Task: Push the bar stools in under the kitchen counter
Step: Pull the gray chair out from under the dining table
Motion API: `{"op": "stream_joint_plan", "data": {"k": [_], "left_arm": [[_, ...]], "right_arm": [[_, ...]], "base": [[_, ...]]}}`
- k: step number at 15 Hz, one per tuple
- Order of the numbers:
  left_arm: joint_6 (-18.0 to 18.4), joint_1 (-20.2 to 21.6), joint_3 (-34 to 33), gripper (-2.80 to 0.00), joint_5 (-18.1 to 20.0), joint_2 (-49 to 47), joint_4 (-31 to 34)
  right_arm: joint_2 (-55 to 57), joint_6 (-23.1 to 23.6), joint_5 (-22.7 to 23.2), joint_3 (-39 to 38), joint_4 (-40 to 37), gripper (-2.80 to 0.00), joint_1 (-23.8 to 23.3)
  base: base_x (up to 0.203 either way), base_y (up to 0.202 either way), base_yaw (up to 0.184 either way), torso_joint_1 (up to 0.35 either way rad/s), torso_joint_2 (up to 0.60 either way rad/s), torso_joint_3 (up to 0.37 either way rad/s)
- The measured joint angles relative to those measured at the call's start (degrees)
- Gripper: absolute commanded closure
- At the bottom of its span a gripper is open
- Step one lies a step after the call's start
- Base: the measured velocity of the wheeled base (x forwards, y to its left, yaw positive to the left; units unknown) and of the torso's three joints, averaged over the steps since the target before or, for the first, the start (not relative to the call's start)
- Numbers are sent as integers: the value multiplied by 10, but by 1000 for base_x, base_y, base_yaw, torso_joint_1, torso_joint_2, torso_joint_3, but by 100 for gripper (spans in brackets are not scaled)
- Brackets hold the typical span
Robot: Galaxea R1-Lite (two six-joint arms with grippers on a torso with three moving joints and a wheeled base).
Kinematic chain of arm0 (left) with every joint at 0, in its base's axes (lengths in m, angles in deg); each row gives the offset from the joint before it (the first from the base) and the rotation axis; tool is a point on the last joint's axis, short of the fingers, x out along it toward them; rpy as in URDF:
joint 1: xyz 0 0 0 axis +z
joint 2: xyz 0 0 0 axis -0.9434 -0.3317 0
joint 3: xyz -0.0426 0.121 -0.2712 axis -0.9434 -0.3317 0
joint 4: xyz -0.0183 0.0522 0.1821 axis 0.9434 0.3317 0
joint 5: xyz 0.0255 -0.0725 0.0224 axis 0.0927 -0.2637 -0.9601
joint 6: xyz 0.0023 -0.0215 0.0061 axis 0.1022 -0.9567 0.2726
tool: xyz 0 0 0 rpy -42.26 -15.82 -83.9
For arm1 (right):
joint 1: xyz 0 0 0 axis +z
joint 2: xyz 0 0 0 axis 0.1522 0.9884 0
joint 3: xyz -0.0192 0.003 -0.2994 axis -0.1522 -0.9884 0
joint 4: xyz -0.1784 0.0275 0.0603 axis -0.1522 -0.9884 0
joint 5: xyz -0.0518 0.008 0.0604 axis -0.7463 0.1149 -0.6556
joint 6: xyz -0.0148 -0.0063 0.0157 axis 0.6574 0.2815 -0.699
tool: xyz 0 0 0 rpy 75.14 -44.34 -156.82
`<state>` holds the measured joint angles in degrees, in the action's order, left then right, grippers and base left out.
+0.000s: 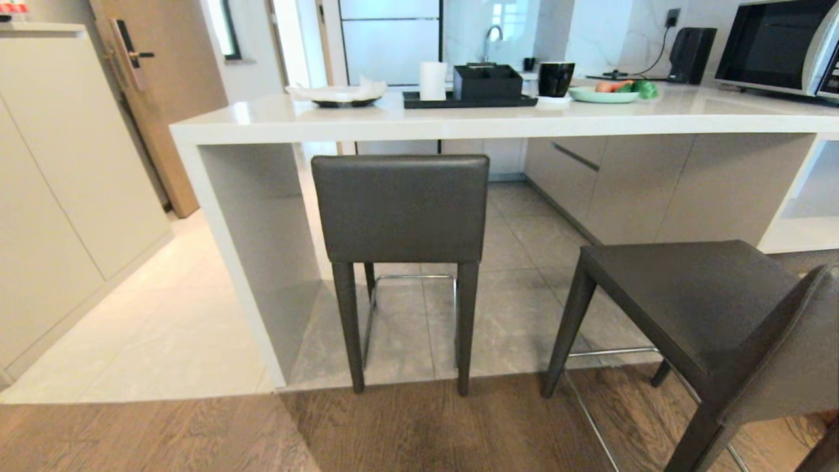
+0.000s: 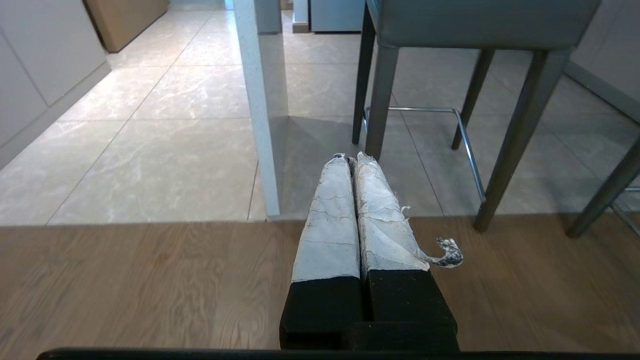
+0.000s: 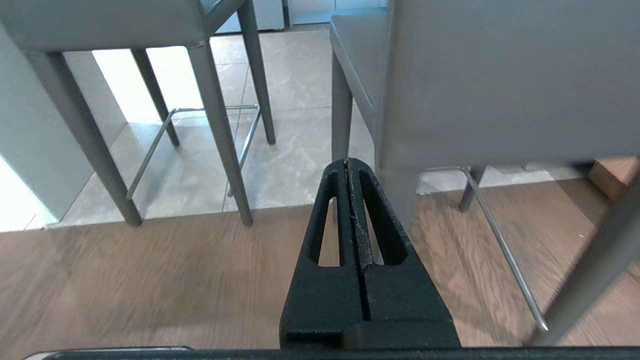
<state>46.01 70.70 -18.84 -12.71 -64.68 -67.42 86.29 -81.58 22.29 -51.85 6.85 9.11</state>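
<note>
Left end effector point(image 2: 350, 159), fingers wrapped in white tape, pressed together and empty above the wood floor point(image 2: 150, 280); right end effector point(image 3: 347, 162) likewise pressed together, just behind the right stool point(image 1: 708, 314). Neither arm appears in the head view. Left stool point(image 1: 400, 210) stands tucked under the counter point(image 1: 459, 121), seat hidden; right stool stands out from it, turned, backrest cut off at the frame edge
</note>
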Motion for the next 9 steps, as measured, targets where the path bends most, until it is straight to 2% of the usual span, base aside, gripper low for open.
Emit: {"op": "stream_joint_plan", "data": {"k": [9], "left_arm": [[0,0,0,0,0,0,0]], "right_arm": [[0,0,0,0,0,0,0]], "base": [[195,0,0,2,1,2]]}}
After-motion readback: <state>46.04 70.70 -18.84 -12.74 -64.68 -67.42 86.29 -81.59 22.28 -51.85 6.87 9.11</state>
